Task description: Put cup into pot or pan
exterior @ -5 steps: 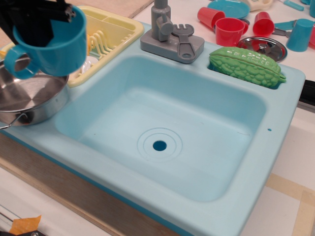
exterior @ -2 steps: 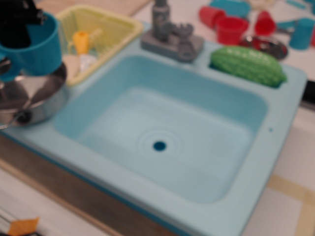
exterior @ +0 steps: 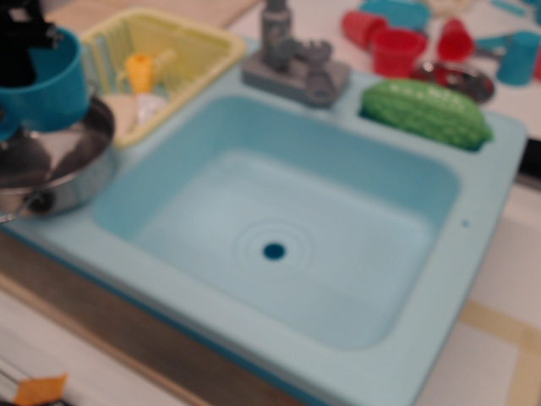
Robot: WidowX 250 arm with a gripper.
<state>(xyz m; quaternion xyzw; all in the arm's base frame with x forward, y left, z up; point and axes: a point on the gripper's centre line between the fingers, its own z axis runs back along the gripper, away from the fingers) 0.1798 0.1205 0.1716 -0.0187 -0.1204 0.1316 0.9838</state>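
Note:
The blue cup (exterior: 44,95) hangs at the far left, just above the shiny steel pot (exterior: 72,173), which sits on the left rim of the sink. My black gripper (exterior: 24,41) reaches down into the cup from the top left corner and is shut on its rim. The cup's base is over the pot's opening, near its back left. The cup's handle is at the frame edge and hard to make out. The view is blurred.
A light-blue toy sink (exterior: 279,228) fills the middle. A yellow dish rack (exterior: 165,55) stands behind the pot. A grey tap (exterior: 292,59), a green bumpy vegetable (exterior: 427,112), red cups (exterior: 397,51), a light-blue tumbler (exterior: 516,57) and a small steel dish (exterior: 456,78) are at the back.
The gripper has carried the cup left and down, from in front of the dish rack to over the pot. The rack's contents now show.

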